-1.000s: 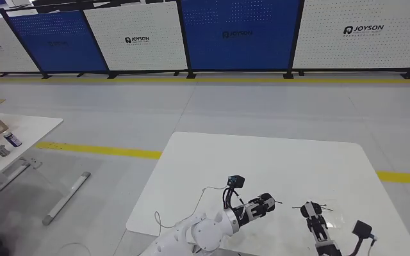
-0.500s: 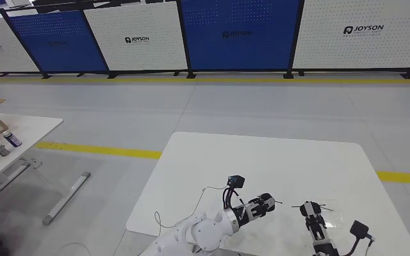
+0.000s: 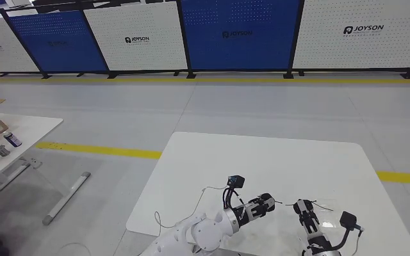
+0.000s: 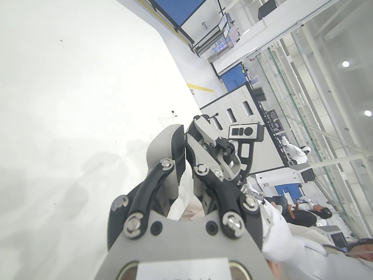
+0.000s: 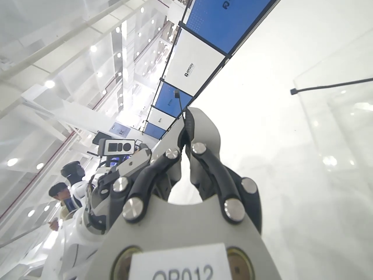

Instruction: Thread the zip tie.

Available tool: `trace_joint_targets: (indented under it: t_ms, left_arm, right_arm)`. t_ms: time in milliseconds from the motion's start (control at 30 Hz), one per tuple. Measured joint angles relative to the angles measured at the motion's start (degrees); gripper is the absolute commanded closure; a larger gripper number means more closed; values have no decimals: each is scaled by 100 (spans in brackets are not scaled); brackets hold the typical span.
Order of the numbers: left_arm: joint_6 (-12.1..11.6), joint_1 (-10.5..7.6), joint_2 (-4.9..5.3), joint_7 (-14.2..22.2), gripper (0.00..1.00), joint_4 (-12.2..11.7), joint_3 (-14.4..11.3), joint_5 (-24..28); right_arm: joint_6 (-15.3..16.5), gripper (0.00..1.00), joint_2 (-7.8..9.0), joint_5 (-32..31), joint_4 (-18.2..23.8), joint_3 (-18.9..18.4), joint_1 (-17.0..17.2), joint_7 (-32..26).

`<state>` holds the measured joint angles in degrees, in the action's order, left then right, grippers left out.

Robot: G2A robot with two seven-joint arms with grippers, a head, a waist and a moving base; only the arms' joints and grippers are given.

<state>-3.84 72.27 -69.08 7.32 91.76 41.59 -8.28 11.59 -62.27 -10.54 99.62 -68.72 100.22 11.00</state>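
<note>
My right gripper (image 5: 187, 117) is shut on a thin black zip tie (image 5: 179, 99); its square head sticks out a little past the fingertips. In the top view this gripper (image 3: 299, 207) hovers near the table's front edge, tip to tip with my left gripper (image 3: 270, 205) and a short gap apart. The left gripper (image 4: 184, 136) is shut, and a thin black zip tie is held between its pads. Just beyond it the right gripper (image 4: 201, 122) faces it.
Another black zip tie (image 5: 332, 85) lies on a clear plastic tray (image 5: 317, 123) on the white table (image 3: 256, 160), to the right of my right gripper. Beyond the table stand blue and white pegboard panels (image 3: 237, 32).
The right gripper has moved left with its zip tie, closing a little of the gap to the left gripper. The left arm has stayed still.
</note>
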Motion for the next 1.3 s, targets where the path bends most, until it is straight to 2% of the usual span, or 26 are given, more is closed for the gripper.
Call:
trace_joint_targets:
  t_ms: [200,467,833,1100,1300]
  left_arm:
    - [0,0,0,0,100,0,0,0]
    - [0,0,0,0,100,0,0,0]
    - [0,0,0,0,100,0,0,0]
    - [0,0,0,0,100,0,0,0]
    - [0,0,0,0,100,0,0,0]
  right_arm:
    - [-2,100,-9,11,-4,2,-21,-24]
    - [165,100,-93,86,-109,59,-140,11]
    - [202,100,-194,39,-309,160,-317,-95]
    - [439,100,-218,-36,-237,2,-136,4]
    - [532,100,-228,11,-230,-109,-76,-194]
